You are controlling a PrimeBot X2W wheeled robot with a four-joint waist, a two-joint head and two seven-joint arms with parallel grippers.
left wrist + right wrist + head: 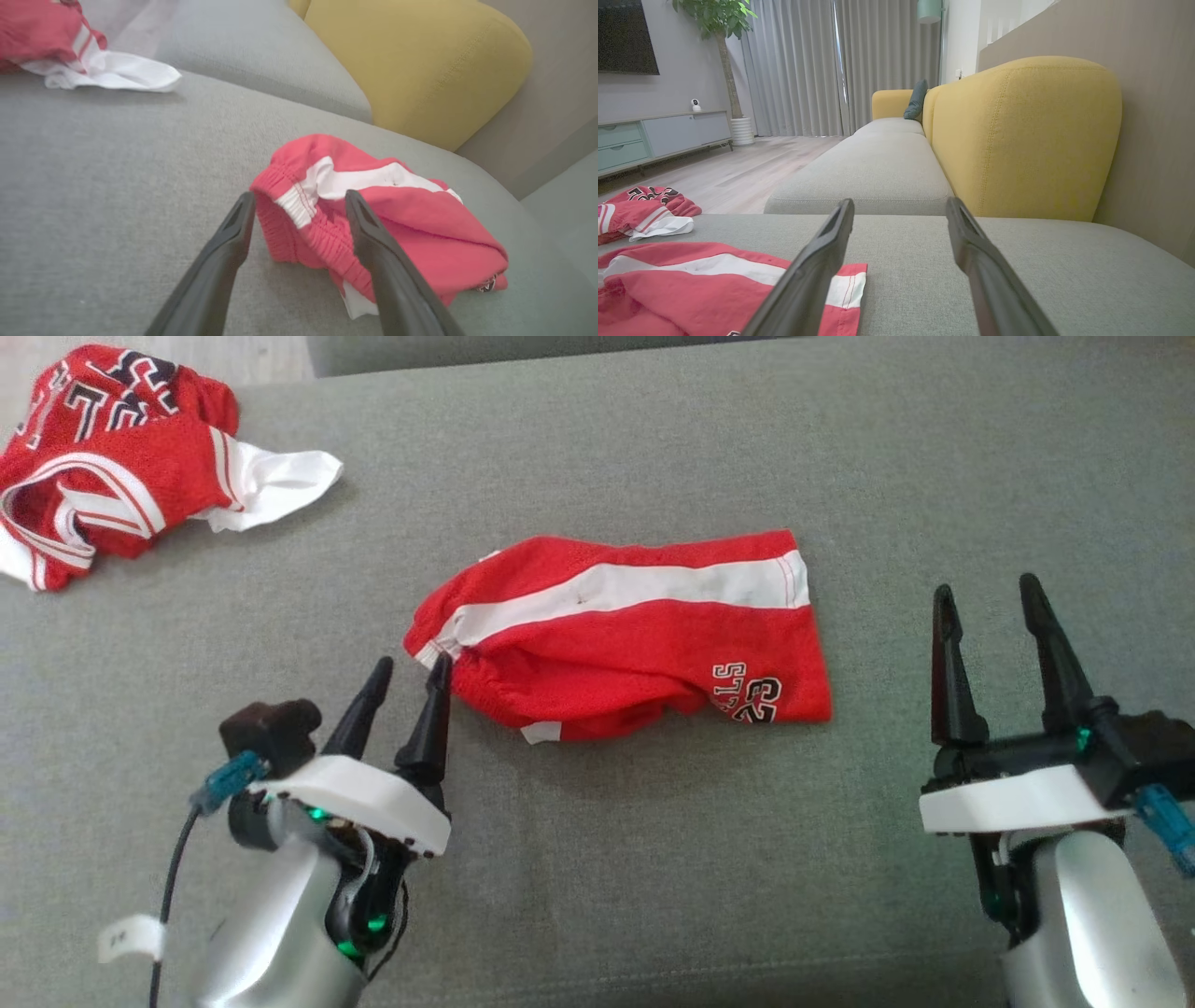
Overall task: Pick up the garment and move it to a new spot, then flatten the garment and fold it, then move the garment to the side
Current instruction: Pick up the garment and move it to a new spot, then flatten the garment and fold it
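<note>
jersey (112,457): red and white, lying crumpled at the far left of the seat, well apart from the shorts; judged not to be the piece being worked.
seat (653,448): grey sofa cushion, carrying both garments; yellow backrest (420,70) rising behind it.
left gripper (412,665): fingers standing apart and clamping nothing; pointing up and slightly right. its right fingertip is touching or just short of the shorts' left end, cannot tell which.
waistband (299,210): in the left wrist view, its elastic corner is sitting just ahead of the two parted fingers, between them.
shorts (625,635): red with a white stripe (635,588), lying in the middle of the seat, doubled over and fairly flat. long axis running left to right, with the waistband at the left end and the hem (808,616) at the right end.
right gripper (986,586): fingers standing wide apart and holding nothing, pointing away from the robot. it is sitting to the right of the hem, clear of the cloth.
relation: shorts are lying right of the left gripper and left of the right gripper; the left arm is much the nearer.
step, judged: folding is looking partly or wholly done. any next grasp is favouring the waistband end, with the pull or fold going along the long axis.
</note>
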